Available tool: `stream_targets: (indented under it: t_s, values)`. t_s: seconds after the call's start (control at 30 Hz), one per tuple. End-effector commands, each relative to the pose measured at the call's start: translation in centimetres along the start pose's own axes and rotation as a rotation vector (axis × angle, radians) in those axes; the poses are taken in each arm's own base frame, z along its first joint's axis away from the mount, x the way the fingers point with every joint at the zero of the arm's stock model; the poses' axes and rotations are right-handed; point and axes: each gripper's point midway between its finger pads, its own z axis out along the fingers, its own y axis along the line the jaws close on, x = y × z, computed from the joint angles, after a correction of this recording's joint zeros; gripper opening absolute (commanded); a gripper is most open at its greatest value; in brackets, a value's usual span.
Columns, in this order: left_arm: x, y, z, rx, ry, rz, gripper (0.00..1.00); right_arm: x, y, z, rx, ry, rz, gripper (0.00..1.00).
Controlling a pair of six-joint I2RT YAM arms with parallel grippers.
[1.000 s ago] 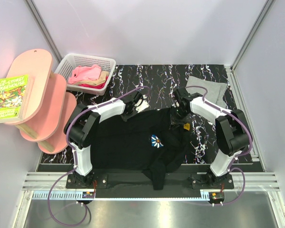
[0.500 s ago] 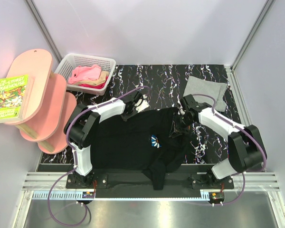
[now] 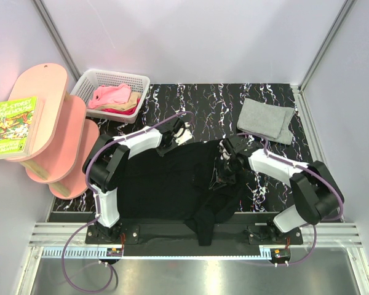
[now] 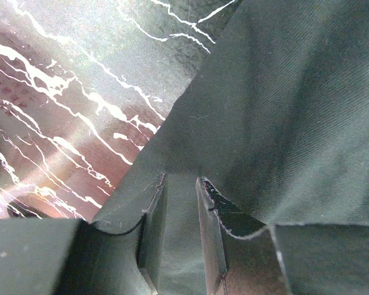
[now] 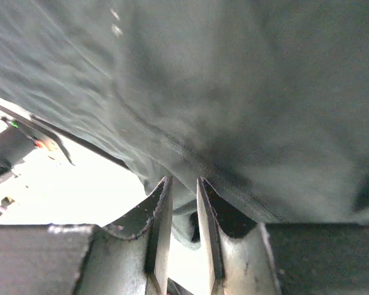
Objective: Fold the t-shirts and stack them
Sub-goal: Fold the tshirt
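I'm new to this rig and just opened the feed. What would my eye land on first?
A black shirt sprawls across the table's middle, with the left hand and right hand both over it. A folded grey shirt lies at the far right, and a white basket of pink cloth sits far left beside a pink shelf.

Blk marbled table (image 3: pixel 197 101), pink shelf (image 3: pixel 46 117), pale walls (image 3: pixel 190 37)

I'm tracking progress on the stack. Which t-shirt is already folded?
The light grey t-shirt at the far right, lying as a compact rectangle. The black t-shirt is loosely spread out, and the pink t-shirt lies bunched in the basket.
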Motion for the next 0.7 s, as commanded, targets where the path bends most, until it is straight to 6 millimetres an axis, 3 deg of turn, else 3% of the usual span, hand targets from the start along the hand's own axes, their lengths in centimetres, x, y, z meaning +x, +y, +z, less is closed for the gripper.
stream_targets:
  t_s: [0.0,0.1,0.2,0.23,0.3,0.33,0.43,0.47,0.6,0.67]
  values:
    - [-1.3,1.9,-1.6,-0.054,-0.054,-0.015,0.31,2.3,0.6,2.2,-0.018,0.064,0.01,0.3]
    - [-1.2,2.2,-1.8,-0.058,-0.057,-0.02,0.3,2.0,0.5,2.1,-0.001,0.044,-0.01,0.29]
    - [-1.3,2.7,-2.5,-0.076,-0.07,-0.024,0.3,-2.0,1.1,-1.1,0.088,-0.068,-0.096,0.39]
    - [-1.5,3.0,-3.1,-0.084,-0.086,-0.028,0.31,-5.3,1.1,-3.8,0.13,-0.154,-0.073,0.4]
    - [-1.6,3.5,-3.8,-0.09,-0.103,-0.04,0.3,-8.5,0.8,-5.9,0.127,-0.228,-0.061,0.46]
    - [-1.7,3.8,-4.4,-0.095,-0.117,-0.046,0.31,-11.5,-0.1,-7.9,0.123,-0.303,-0.007,0.47]
    - [-0.4,3.5,-5.0,-0.09,-0.1,-0.043,0.31,-14.6,-1.6,-7.6,0.13,-0.304,0.029,0.45]
    - [0.2,3.4,-4.8,-0.087,-0.087,-0.043,0.31,-15.1,-3.0,-5.9,0.15,-0.258,0.062,0.44]
    - [4.5,2.8,-3.6,-0.055,-0.015,-0.071,0.31,-16.1,-4.7,-1.1,0.13,-0.169,0.112,0.37]
    - [6.8,4.0,-3.4,-0.052,0.01,-0.127,0.31,-15.6,-5.9,1.0,0.129,-0.131,0.15,0.36]
